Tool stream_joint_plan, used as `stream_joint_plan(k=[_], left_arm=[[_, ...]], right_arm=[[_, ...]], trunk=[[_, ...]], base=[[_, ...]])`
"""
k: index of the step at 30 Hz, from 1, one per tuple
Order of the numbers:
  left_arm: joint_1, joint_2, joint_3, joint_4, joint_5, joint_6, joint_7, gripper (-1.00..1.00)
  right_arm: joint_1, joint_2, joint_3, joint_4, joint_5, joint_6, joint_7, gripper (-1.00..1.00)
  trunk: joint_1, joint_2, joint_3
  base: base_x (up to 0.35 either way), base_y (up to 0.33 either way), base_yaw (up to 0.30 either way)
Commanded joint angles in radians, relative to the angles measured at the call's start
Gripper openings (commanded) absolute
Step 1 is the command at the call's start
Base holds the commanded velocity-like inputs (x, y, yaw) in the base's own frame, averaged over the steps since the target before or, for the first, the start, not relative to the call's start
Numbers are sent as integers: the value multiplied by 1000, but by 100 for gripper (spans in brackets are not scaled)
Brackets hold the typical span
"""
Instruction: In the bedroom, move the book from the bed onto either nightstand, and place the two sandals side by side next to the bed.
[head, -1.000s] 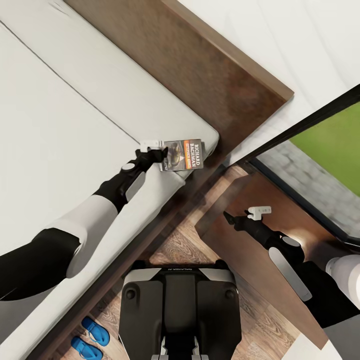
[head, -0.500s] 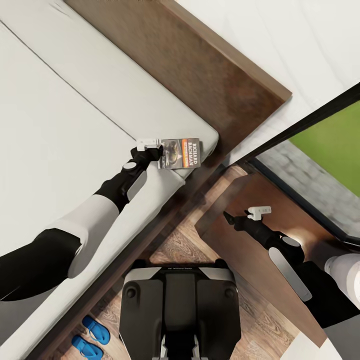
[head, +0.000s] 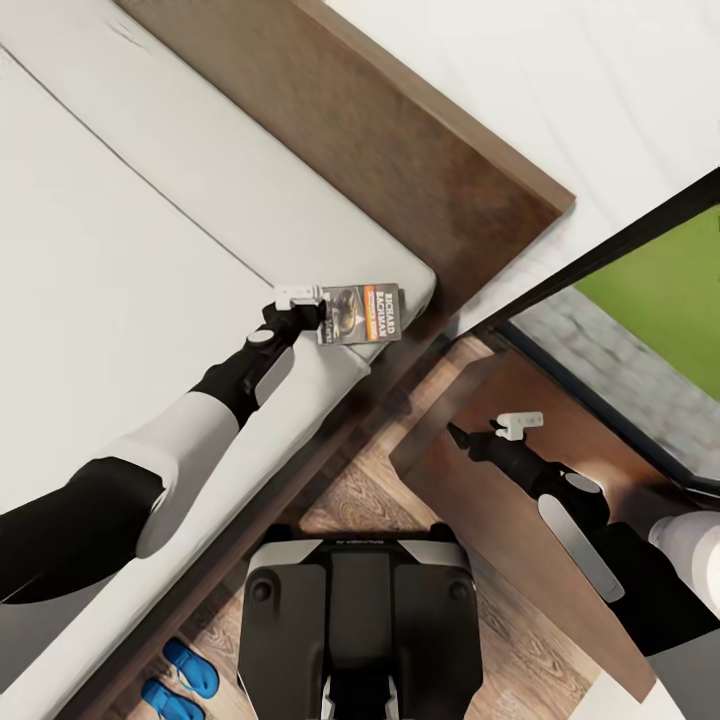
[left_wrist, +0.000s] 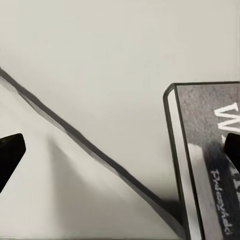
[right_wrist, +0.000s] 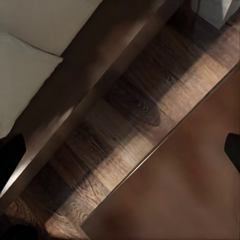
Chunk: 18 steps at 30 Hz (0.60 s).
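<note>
The left gripper (head: 312, 303) has its fingers spread wide at the book's (head: 362, 313) near edge, gripping nothing; the book lies flat at the mattress corner of the bed (head: 150, 250), around 12 o'clock from the robot. The left arm reaches out straight over the mattress. The right gripper (head: 495, 432), fingers parted and empty, hovers over the nightstand (head: 480, 500) at 2 o'clock, while the 2 sandals (head: 180, 680) lie together on the floor at 9 o'clock.
</note>
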Motion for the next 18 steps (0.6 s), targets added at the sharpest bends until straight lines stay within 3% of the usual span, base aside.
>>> stream_joint_plan(k=[1, 18], left_arm=[[0, 2, -8, 69, 11, 1, 10, 100], [1, 3, -10, 69, 1, 4, 8, 100]], right_arm=[[0, -1, 1, -1, -6, 3, -2, 100], [0, -4, 1, -1, -6, 2, -1, 100]], trunk=[[1, -1, 1], [1, -1, 28]], base=[[0, 0, 0], [0, 0, 0]])
